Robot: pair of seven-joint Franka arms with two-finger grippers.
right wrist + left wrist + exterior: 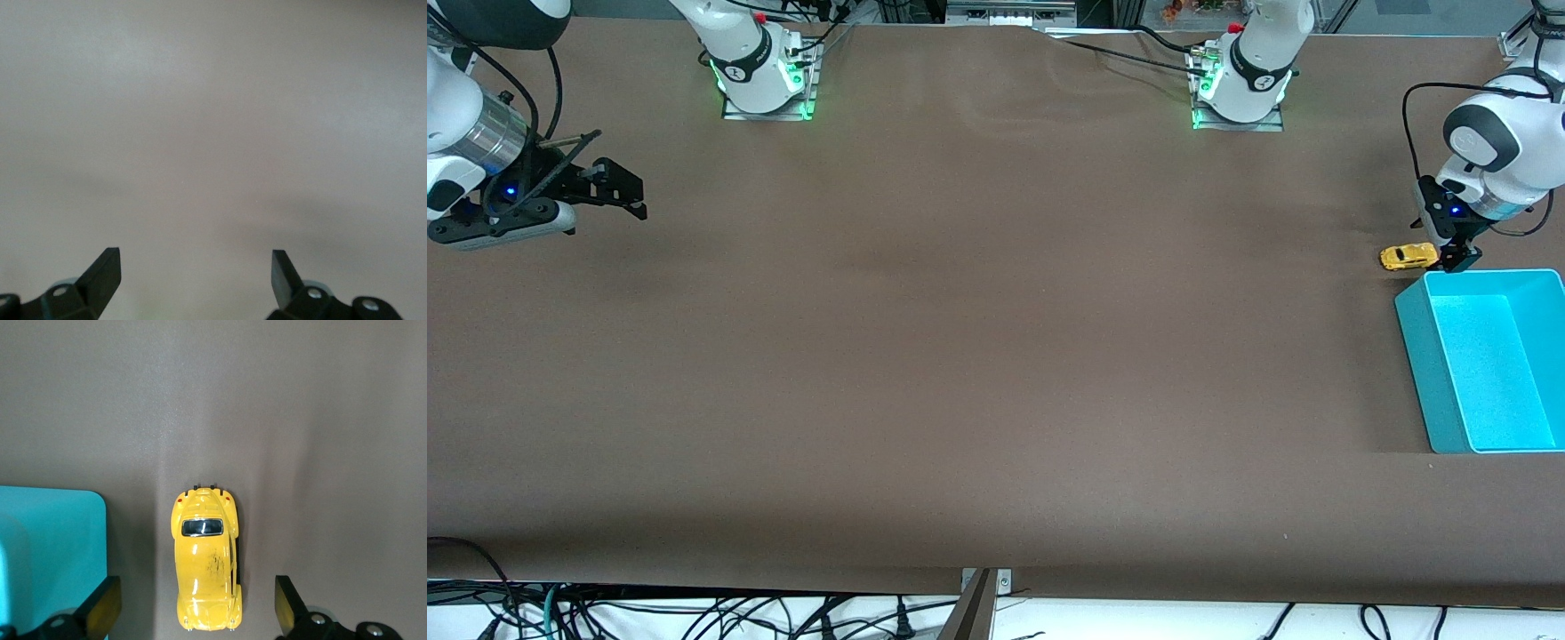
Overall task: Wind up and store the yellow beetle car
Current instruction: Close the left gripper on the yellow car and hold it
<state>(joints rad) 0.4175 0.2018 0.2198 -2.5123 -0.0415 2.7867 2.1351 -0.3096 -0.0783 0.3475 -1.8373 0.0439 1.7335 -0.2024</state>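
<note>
One yellow beetle car [206, 560] lies beside one teal bin [1485, 356].

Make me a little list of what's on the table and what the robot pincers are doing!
toy: yellow beetle car, on the table, not held
box: teal bin, beside the car, nearer the front camera
left pincer: open, low over the car
right pincer: open, waiting over the right arm's end of the table

White, rounded arms with black joint bands, black cables, green-lit bases and black grippers.
</note>
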